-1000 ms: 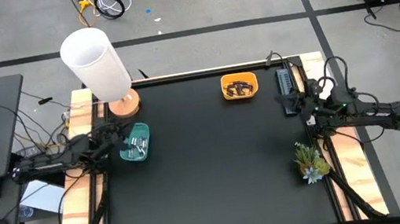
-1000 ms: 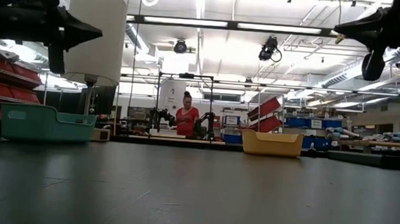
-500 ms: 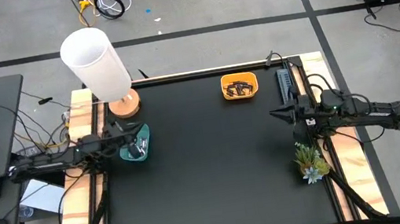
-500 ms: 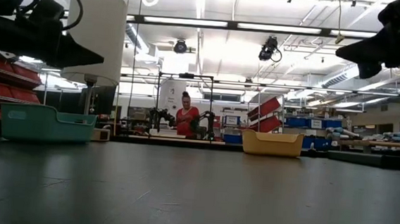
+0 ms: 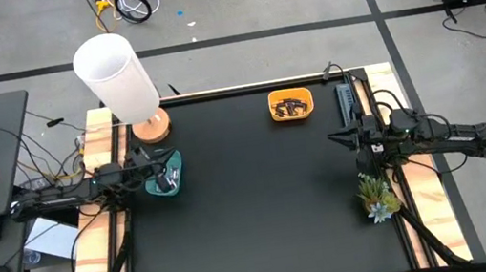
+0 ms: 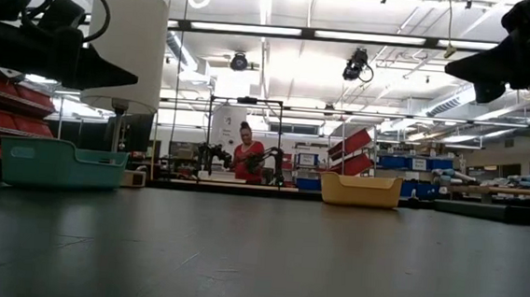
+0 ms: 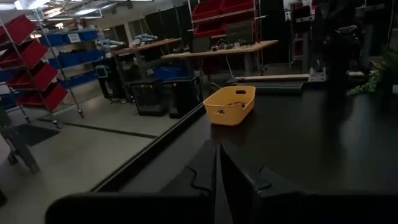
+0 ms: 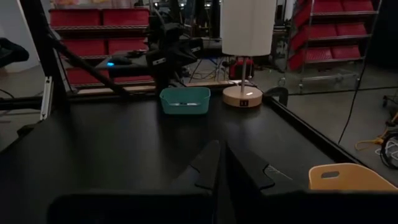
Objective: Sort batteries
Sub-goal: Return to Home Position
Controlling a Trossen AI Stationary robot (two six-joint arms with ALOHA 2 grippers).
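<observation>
Left pincer point(image 5: 174, 170), pressed together, above the green bin point(image 5: 156, 189); right pincer point(image 5: 332, 139), also pressed together, over the tabletop point(image 5: 254, 211) near its right edge; dark batteries point(image 5: 292, 105) in the yellow bin point(image 5: 274, 110).

Left arm point(image 5: 59, 194) and right arm point(image 5: 451, 139) are slim, matte black and jointed. The left gripper point(image 5: 171, 177) and right gripper point(image 5: 332, 139) taper to angular fingers.

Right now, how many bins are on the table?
2. The green bin sits at the table's left side, by the lamp; the yellow bin at the far edge, toward the right.
</observation>
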